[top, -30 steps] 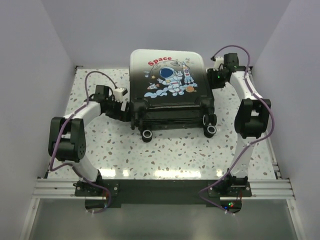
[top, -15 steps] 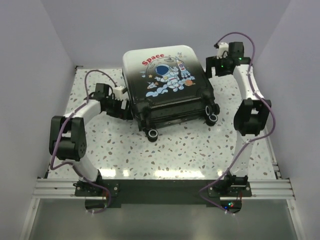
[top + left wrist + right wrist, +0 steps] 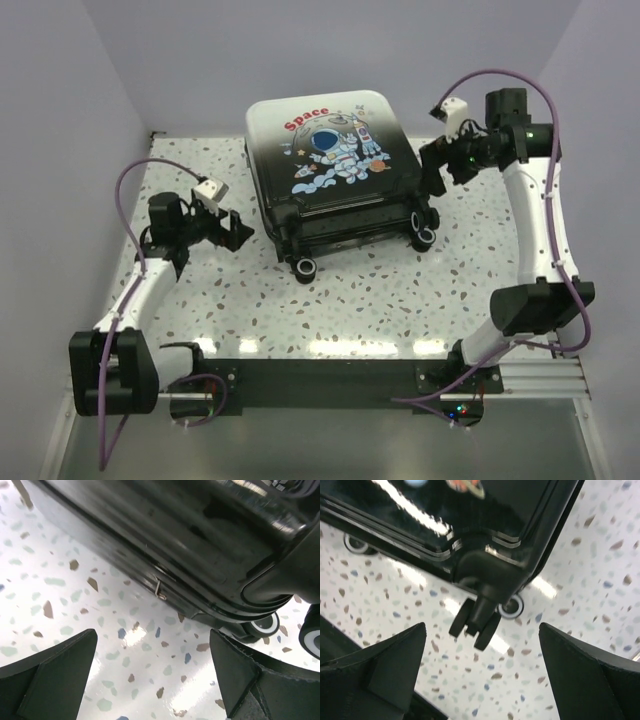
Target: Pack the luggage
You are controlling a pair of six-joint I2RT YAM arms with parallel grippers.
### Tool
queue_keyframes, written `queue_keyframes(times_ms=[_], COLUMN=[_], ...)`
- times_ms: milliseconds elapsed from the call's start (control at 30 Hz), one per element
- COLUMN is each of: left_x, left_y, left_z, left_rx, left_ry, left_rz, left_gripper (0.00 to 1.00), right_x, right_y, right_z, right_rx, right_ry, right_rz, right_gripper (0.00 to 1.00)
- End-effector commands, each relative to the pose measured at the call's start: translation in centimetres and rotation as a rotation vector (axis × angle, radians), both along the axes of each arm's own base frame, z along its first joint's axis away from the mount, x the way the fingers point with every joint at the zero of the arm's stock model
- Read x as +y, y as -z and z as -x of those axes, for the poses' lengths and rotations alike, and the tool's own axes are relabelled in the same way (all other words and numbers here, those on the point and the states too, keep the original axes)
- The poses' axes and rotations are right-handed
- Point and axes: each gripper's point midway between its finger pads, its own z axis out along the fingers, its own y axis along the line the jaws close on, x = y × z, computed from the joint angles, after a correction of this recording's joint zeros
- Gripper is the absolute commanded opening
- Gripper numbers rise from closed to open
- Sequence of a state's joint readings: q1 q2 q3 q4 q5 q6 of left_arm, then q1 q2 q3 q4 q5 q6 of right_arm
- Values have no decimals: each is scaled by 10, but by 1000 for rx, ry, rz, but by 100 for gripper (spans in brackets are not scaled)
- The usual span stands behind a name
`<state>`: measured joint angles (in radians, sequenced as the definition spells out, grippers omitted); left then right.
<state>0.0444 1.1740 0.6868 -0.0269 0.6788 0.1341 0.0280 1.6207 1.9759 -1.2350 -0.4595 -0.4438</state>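
Here the left gripper (image 3: 236, 228) stands wide open and empty, low over the speckled surface (image 3: 400, 295), near the left side of the luggage (image 3: 330, 160) but apart from it. The right gripper (image 3: 432, 178) is likewise spread wide with nothing in it (its wrist view looks down on a corner wheel (image 3: 475, 622) between the fingers) and hangs just beside the luggage's right edge. The luggage lies flat and shut toward the far middle of the surface, astronaut print and red "Space" word facing up. Its wheels point toward the arm bases, and the case is turned slightly askew.
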Motion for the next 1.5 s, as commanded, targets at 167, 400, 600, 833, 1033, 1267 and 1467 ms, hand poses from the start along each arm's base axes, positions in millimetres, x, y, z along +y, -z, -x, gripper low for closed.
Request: queue_keyframes(times_ms=[167, 400, 600, 833, 1033, 1267, 1467], left_x=[0, 0, 5, 6, 10, 7, -9], left_y=[-31, -53, -48, -35, -34, -24, -2], left_z=[-14, -10, -5, -3, -5, 4, 16], left_rx=[-160, -284, -264, -244, -249, -284, -328], left_ry=[-12, -12, -27, -29, -59, 7, 261], left_rz=[19, 18, 33, 31, 27, -42, -148], left_gripper=[100, 100, 100, 100, 100, 100, 100], right_x=[-14, -4, -6, 5, 7, 4, 1], right_y=[66, 99, 114, 120, 130, 108, 45], right_z=[71, 66, 46, 39, 24, 11, -9], right_rx=[270, 295, 296, 326, 292, 217, 28], right_ry=[7, 38, 110, 150, 172, 149, 177], right_rz=[220, 310, 329, 267, 257, 280, 264], right_gripper=[99, 99, 98, 98, 80, 0, 0])
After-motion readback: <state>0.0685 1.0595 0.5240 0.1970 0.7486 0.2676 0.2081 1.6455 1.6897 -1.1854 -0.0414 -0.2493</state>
